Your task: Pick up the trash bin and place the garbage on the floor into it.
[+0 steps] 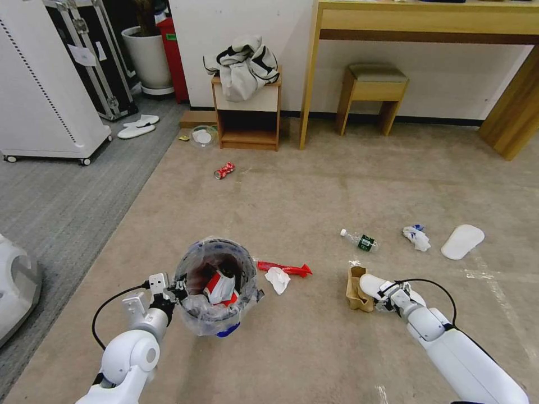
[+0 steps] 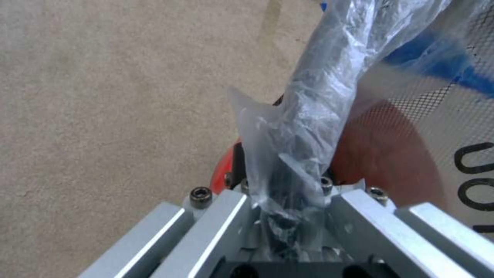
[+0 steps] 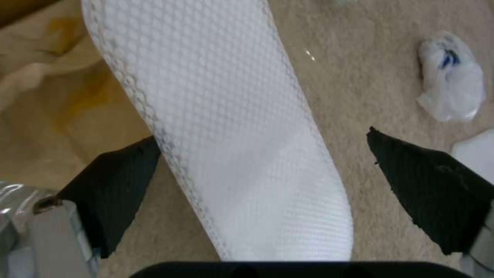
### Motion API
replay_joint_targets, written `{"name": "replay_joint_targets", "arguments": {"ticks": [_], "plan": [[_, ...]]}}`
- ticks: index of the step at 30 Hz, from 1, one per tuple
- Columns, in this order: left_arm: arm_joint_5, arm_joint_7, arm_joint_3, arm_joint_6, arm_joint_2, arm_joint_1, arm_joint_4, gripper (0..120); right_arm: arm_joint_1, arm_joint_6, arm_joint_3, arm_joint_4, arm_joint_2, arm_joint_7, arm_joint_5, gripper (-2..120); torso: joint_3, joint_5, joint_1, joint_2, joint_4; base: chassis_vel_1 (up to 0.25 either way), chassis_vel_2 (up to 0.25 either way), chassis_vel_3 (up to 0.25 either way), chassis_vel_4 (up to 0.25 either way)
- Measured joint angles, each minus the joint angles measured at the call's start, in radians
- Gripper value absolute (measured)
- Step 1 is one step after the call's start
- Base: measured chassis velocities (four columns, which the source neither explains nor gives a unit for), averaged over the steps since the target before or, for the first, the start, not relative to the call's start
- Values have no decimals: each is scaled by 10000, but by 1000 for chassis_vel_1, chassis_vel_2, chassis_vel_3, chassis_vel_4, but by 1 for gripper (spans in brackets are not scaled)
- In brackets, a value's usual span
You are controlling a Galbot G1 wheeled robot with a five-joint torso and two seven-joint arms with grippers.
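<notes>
The right gripper point(image 3: 262, 185) fingers enter from the frame's lower-left and lower-right corners. The white slipper point(image 3: 221, 127) runs off at 12 o'clock. The brown carton point(image 1: 355, 289) is partly hidden behind that slipper.

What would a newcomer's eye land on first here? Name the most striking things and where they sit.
First, the trash bin, lined with crinkled plastic and held by its rim in the left gripper, low and in front of the robot, with red wrappers already inside. Next, the right gripper with its fingers spread around a white slipper beside a brown carton. Litter dots the beige floor: a crushed red can and a clear bottle.
</notes>
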Motion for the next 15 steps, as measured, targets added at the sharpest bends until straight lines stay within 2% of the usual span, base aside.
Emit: {"name": "replay_joint_targets", "arguments": {"ticks": [15], "plan": [[24,48,-38,-53,-8,17,55,1,158,-18,-302,-212,328,100,-38,100,0,2,0,0,2,0,0,0,0]]}}
